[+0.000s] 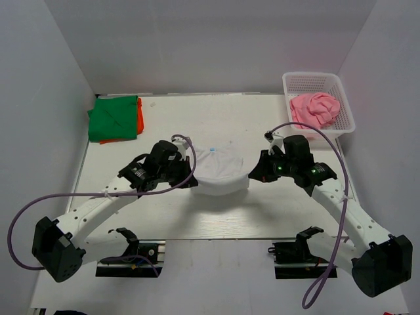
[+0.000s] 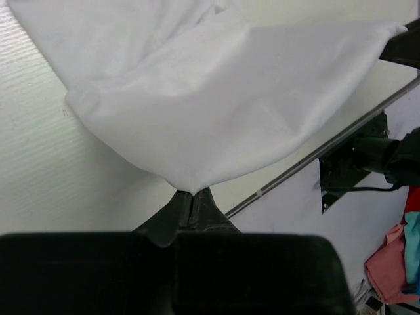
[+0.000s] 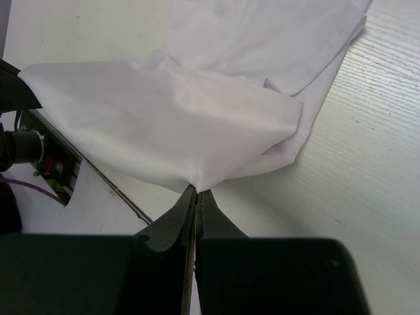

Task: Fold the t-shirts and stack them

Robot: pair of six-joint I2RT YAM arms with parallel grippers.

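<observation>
From above, the large white cotton t-shirt (image 1: 220, 172) lies bunched at the middle of the pale table (image 1: 164, 220), spanning the gap between the two arms. The left gripper (image 1: 190, 176) meets its left edge and the right gripper (image 1: 252, 174) its right edge. In the far left corner a folded green t-shirt (image 1: 113, 118) lies on an orange t-shirt (image 1: 140, 117), of which only the right edge shows. At the far right a crumpled pink t-shirt (image 1: 315, 110) fills a white plastic mesh basket (image 1: 318, 77).

In the left wrist view, the left gripper (image 2: 192, 197) has its jaws pinched together on a fold of the large white cotton t-shirt (image 2: 216, 98), which fans out above the table.

In the right wrist view, the right gripper (image 3: 197, 191) likewise clamps a gathered fold of the same t-shirt (image 3: 170, 125), whose far part rests on the table.
</observation>
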